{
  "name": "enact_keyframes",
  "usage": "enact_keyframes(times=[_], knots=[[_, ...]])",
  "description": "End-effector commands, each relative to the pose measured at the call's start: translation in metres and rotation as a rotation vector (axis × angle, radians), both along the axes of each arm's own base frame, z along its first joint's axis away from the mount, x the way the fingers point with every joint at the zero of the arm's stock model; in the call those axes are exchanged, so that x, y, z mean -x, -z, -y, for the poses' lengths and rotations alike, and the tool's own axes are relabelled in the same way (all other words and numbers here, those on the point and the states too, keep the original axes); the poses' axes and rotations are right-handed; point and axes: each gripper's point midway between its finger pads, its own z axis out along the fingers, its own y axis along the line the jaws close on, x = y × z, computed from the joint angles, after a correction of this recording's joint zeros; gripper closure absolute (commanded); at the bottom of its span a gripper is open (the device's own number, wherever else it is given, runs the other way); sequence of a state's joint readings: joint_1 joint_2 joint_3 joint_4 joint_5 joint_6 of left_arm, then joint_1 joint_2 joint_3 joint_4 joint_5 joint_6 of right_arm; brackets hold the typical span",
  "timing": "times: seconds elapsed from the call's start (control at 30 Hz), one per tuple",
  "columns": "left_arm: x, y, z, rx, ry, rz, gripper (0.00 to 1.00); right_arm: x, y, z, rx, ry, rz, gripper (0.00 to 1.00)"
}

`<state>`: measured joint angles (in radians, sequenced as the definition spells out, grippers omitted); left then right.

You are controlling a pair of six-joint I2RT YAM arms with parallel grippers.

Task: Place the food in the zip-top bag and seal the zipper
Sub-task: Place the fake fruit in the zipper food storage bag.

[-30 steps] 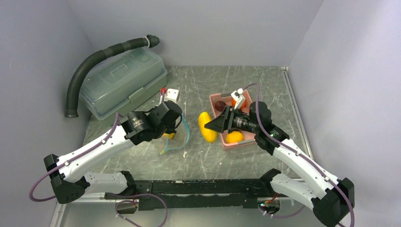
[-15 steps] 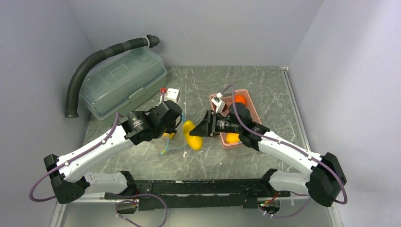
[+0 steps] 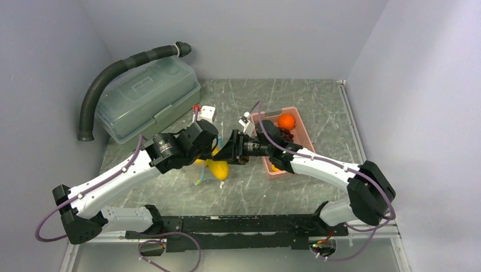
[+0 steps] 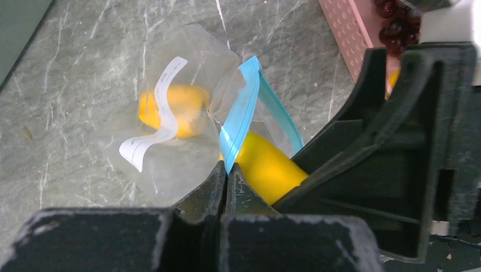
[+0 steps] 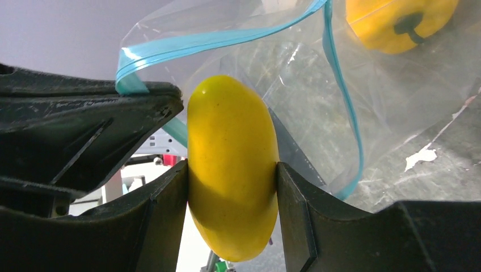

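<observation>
The bag (image 4: 113, 141) lies mid-surface (image 3: 255, 192), one yellow bell pepper inside it. At its mouth a mango (image 5: 232, 141) sits clamped in the right tool (image 5: 231, 170); the left tool (image 4: 226, 173) pinches the zipper (image 4: 241, 107). Right of them the basket (image 4: 346, 34) holds grapes (image 4: 391, 10); the box (image 3: 147, 99) sits back left

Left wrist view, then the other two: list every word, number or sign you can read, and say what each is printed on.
White label on the clear bag: faint grey print, too small and blurred to read.
Lidded box and pink basket: no lettering visible.
No text in any view can be quoted.
</observation>
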<state>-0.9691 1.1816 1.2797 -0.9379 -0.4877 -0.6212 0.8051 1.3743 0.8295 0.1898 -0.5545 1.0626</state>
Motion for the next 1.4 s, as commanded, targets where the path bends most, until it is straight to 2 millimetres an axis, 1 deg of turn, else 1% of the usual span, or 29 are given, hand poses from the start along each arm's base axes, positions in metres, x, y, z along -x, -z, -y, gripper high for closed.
enact_keyframes(times=[0.0, 0.23, 0.4, 0.5, 0.73, 0.9, 1.03, 1.37], knots=[[-0.001, -0.007, 0.007, 0.055, 0.014, 0.014, 1.00, -0.010, -0.033, -0.019, -0.100, 0.035, 0.000, 0.70], [0.004, -0.006, 0.011, 0.081, 0.043, 0.002, 1.00, -0.026, -0.016, -0.029, -0.063, 0.125, -0.088, 0.71], [0.008, -0.006, 0.022, 0.126, 0.091, -0.009, 1.00, -0.042, -0.011, -0.029, -0.028, 0.232, -0.103, 0.70], [0.009, -0.006, 0.026, 0.137, 0.104, -0.019, 1.00, -0.052, -0.003, -0.025, 0.027, 0.311, -0.113, 0.70], [0.010, -0.012, 0.026, 0.161, 0.100, -0.013, 1.00, -0.041, 0.007, -0.030, 0.075, 0.287, -0.140, 0.70], [0.011, -0.013, 0.025, 0.161, 0.098, -0.014, 1.00, -0.037, 0.009, -0.034, 0.087, 0.275, -0.147, 0.70], [0.012, -0.012, 0.022, 0.157, 0.095, -0.015, 1.00, -0.037, 0.007, -0.037, 0.088, 0.271, -0.147, 0.70], [0.013, -0.013, 0.019, 0.150, 0.090, -0.008, 1.00, -0.035, -0.004, -0.037, 0.061, 0.265, -0.130, 0.70]])
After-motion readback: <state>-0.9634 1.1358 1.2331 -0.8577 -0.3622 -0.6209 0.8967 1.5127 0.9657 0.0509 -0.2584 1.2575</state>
